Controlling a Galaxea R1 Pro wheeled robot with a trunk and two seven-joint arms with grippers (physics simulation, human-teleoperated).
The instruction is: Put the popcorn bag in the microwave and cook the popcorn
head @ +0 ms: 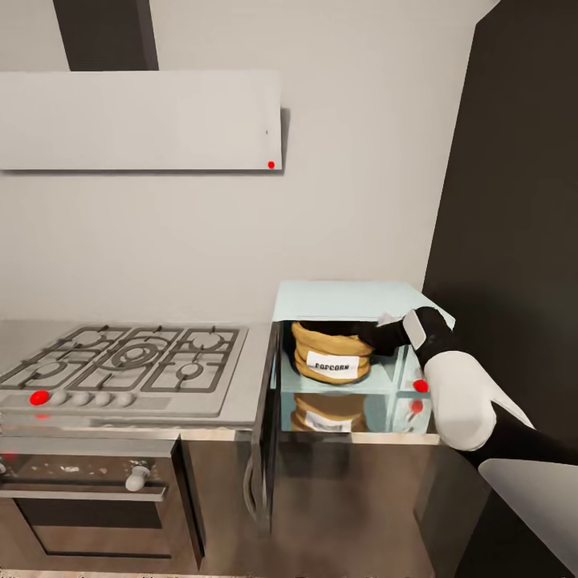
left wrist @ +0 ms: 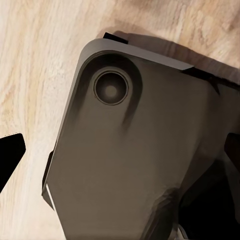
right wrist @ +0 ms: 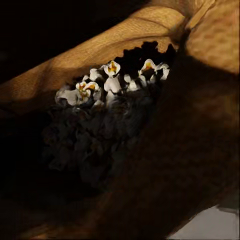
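The pale blue microwave (head: 345,299) stands on the grey countertop (head: 255,385) with its dark glass door (head: 267,433) swung wide open toward the hob. Inside it sits the tan popcorn bag (head: 331,353), upright, label facing out. My right gripper (head: 384,335) reaches in from the right and sits at the sack's rolled rim, apparently shut on it. The right wrist view looks down into the burlap sack (right wrist: 190,150) at a heap of white popcorn (right wrist: 107,82). My left gripper (left wrist: 122,152) hangs open above the floor with nothing between its fingers.
A gas hob (head: 128,361) lies left of the microwave, with a built-in oven (head: 88,498) below and a grey hood (head: 140,120) above. A tall dark cabinet (head: 522,201) stands hard against the right. My own base (left wrist: 130,150) sits on the plank floor (left wrist: 35,75).
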